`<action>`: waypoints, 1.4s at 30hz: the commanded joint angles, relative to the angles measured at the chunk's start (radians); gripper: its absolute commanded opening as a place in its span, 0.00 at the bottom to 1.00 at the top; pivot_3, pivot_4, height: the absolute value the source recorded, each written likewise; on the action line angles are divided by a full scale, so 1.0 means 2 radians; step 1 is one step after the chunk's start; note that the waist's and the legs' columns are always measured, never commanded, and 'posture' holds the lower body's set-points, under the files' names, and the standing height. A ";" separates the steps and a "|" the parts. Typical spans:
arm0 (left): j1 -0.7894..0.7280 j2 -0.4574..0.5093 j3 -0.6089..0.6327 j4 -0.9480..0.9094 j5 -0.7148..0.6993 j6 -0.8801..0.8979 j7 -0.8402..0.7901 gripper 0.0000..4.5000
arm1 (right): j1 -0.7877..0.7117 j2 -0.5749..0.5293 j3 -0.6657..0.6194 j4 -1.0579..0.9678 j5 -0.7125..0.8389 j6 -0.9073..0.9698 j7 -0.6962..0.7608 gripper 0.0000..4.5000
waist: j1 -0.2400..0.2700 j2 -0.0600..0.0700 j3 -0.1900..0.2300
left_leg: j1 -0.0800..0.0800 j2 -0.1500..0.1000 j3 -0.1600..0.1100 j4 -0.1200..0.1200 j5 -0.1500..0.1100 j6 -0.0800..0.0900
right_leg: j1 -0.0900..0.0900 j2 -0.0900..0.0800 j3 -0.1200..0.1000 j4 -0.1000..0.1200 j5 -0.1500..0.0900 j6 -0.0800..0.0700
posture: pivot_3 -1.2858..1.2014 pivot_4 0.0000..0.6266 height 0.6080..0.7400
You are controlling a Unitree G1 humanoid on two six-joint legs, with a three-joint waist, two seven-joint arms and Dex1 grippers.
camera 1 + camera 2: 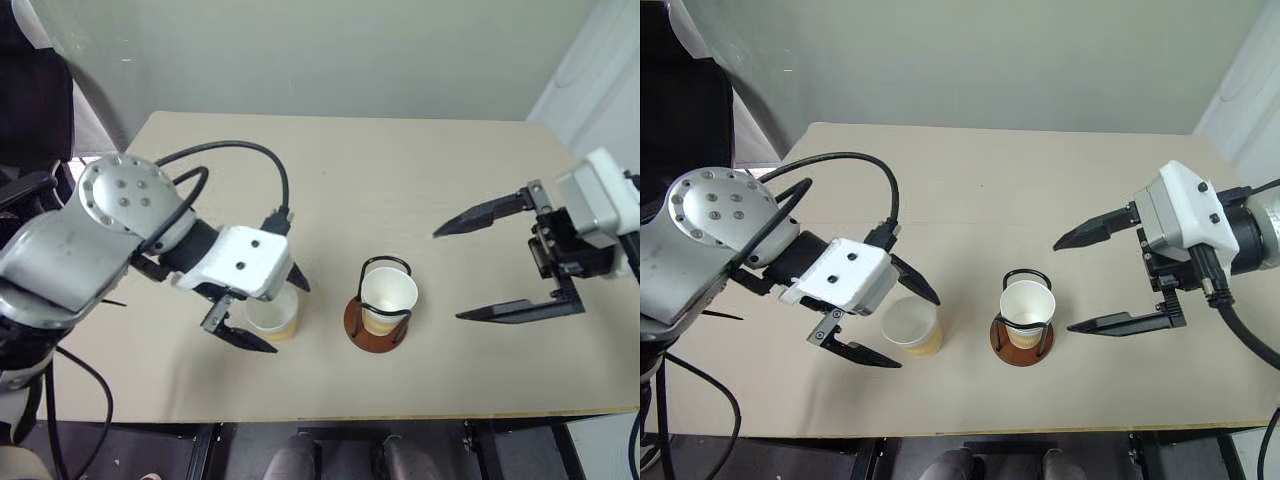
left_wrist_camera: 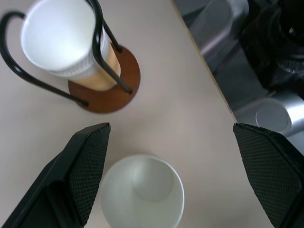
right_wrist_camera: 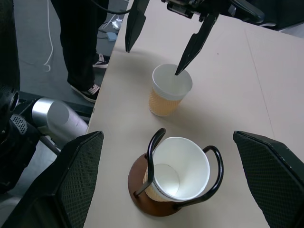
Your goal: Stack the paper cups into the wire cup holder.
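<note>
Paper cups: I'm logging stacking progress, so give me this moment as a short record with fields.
cup in holder: one paper cup upright inside the wire holder
loose cup: one paper cup upright on the table, beside the holder
left gripper: open, fingers above the loose cup, not closed on it
right gripper: open, holding nothing, on the holder's other side
progress: loose cup not yet stacked

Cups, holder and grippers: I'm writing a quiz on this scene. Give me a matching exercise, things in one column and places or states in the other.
1. loose cup
2. holder
3. left gripper
4. right gripper

a. open, over bare table beside the holder
b. contains a cup
c. open, above a cup
d. upright on the table, outside the holder

Pairs: 1-d, 2-b, 3-c, 4-a
</note>
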 commanded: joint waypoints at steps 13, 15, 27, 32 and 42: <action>0.073 0.071 0.011 -0.047 0.087 -0.026 -0.002 0.98 | -0.022 0.009 0.021 0.021 -0.039 -0.011 0.036 1.00 | 0.000 0.000 0.000 | 0.000 0.000 0.000 0.000 0.000 0.000 | 0.000 0.000 0.000 0.000 0.000 -0.001 | 0.52 0.24 1.00; 0.078 0.071 0.010 -0.042 0.101 -0.036 0.001 0.98 | -0.019 0.013 0.021 0.016 -0.041 -0.010 0.035 1.00 | 0.000 0.000 0.000 | 0.000 0.000 0.000 0.000 0.000 0.000 | 0.000 0.000 0.000 0.000 0.000 -0.001 | 0.52 0.24 1.00; 0.110 0.046 0.001 -0.008 0.154 -0.083 0.009 0.98 | -0.004 0.032 0.019 -0.020 -0.043 0.000 0.013 1.00 | 0.000 0.000 0.000 | 0.000 0.000 0.000 0.000 0.000 -0.001 | 0.000 0.000 0.000 0.000 0.000 -0.001 | 0.52 0.24 1.00; 0.114 0.023 -0.009 0.016 0.178 -0.110 0.011 0.98 | -0.003 0.033 0.019 -0.020 -0.045 -0.002 0.011 1.00 | 0.000 0.000 0.000 | 0.000 0.000 0.000 0.000 -0.001 -0.001 | 0.000 0.000 0.000 0.001 0.000 -0.001 | 0.52 0.24 1.00; 0.111 -0.032 -0.019 0.054 0.206 -0.147 0.014 0.98 | -0.001 0.031 0.016 -0.018 -0.048 -0.001 0.011 1.00 | 0.000 0.000 0.000 | 0.000 0.000 0.000 0.000 -0.001 -0.001 | 0.000 0.000 0.000 0.001 0.000 -0.001 | 0.52 0.24 1.00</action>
